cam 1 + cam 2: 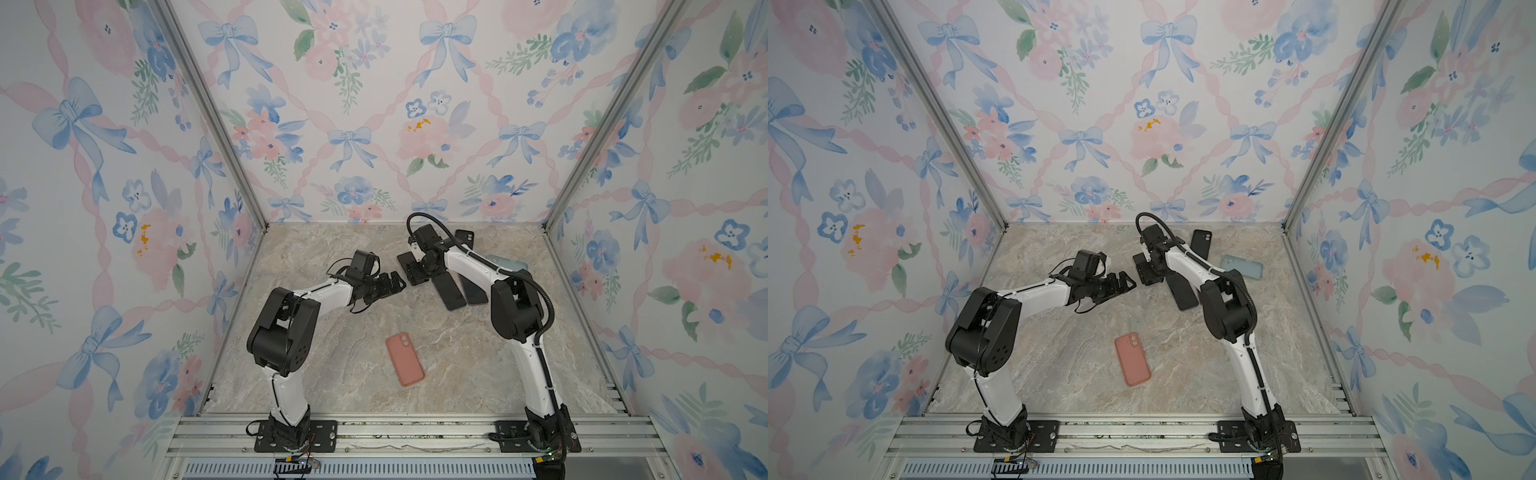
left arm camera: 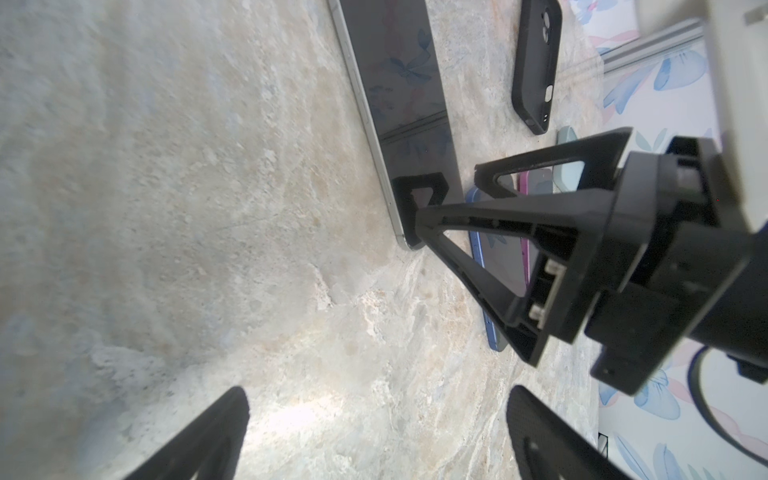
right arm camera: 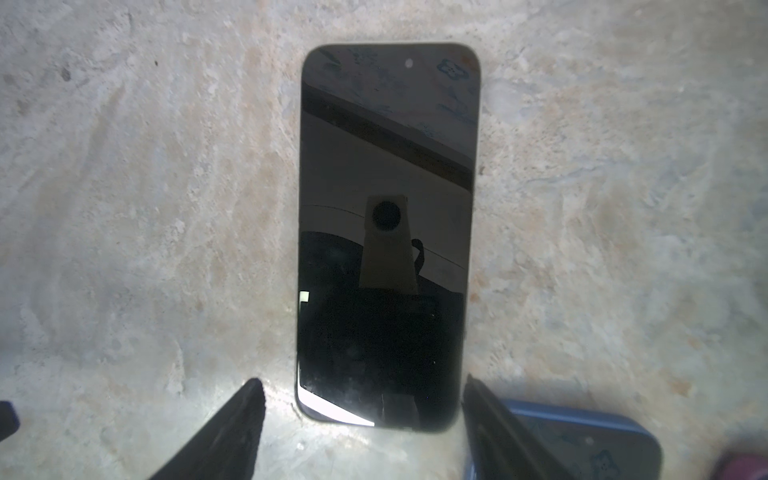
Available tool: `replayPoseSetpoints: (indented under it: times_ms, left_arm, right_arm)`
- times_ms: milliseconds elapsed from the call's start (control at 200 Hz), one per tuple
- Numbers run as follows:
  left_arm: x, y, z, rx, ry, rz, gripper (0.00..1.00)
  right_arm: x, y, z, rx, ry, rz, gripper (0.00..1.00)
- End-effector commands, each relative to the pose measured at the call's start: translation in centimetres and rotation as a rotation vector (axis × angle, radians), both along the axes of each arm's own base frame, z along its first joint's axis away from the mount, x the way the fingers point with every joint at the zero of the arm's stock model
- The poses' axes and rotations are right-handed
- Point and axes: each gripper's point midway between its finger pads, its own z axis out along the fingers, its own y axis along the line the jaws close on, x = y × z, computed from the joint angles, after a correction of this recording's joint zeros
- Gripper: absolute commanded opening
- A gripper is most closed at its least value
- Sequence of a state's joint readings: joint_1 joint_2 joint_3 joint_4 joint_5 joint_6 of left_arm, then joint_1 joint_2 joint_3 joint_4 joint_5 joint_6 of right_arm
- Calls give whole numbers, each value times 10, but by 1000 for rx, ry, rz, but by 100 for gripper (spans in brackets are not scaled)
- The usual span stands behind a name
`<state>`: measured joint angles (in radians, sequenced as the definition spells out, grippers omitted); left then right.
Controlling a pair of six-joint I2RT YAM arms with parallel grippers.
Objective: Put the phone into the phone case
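Seen from above, the right gripper [image 3: 361, 390] hangs over a phone [image 3: 386, 166] lying screen-up at 12 o'clock on the table [image 1: 332, 374]. Its jaws stand part open on either side of the phone's near end and grip nothing. The left gripper [image 1: 395, 284] hovers wide open and empty at the phone's 8 o'clock.

The step in hand looks like picking up the phone. Next, the jaws must close on its long edges, lift it and carry it to a case.

A pink case [image 1: 404, 359] lies alone, open side up, at 6 o'clock. A black case [image 1: 1201, 243] sits at 1 o'clock and a pale blue case [image 1: 1241, 266] at 2 o'clock. A blue phone [image 3: 582, 440] crowds the right jaw.
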<state>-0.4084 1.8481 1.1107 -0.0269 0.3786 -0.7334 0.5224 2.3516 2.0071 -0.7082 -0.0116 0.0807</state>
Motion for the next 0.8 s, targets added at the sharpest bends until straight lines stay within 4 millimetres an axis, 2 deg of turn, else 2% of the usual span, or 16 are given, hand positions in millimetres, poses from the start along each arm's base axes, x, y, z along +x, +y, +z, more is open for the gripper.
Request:
replayPoseSetpoints:
  times_ms: [0, 155, 390, 795]
  left_arm:
    - [-4, 7, -3, 24, 7, -2, 98]
    - [-6, 7, -3, 23, 8, -2, 98]
    - [-9, 10, -6, 17, 22, 0, 98]
    - [-8, 21, -4, 20, 19, 23, 97]
  right_arm:
    - [1, -8, -10, -41, 31, -3, 79]
    - [4, -6, -15, -46, 39, -4, 84]
    - [8, -7, -29, -90, 63, -15, 85]
    - [-3, -2, -40, -108, 100, -21, 77]
